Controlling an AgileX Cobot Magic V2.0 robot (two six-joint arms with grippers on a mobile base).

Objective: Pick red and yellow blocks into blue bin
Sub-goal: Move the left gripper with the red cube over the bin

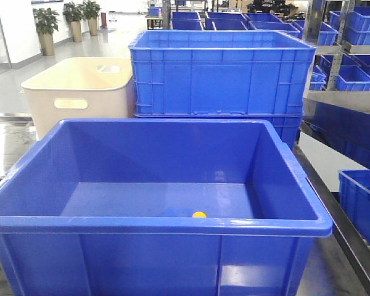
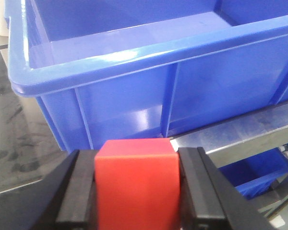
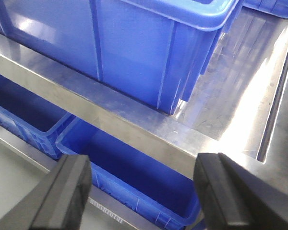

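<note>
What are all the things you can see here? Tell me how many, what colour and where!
blue bin: one, blue, front and centre on the metal table.
yellow block: one, yellow, inside the blue bin, mostly hidden by its near rim.
red cube: one, red, outside the bin, near its corner.
ribbed crate: one, blue, behind the bin.
cream tub: one, cream, back left.
small crates: several, blue, on shelves at the right.
potted plants: three, green, far back left.
left gripper: one, black, shut on the red cube.
right gripper: one, black, open and empty, by the table edge.
</note>
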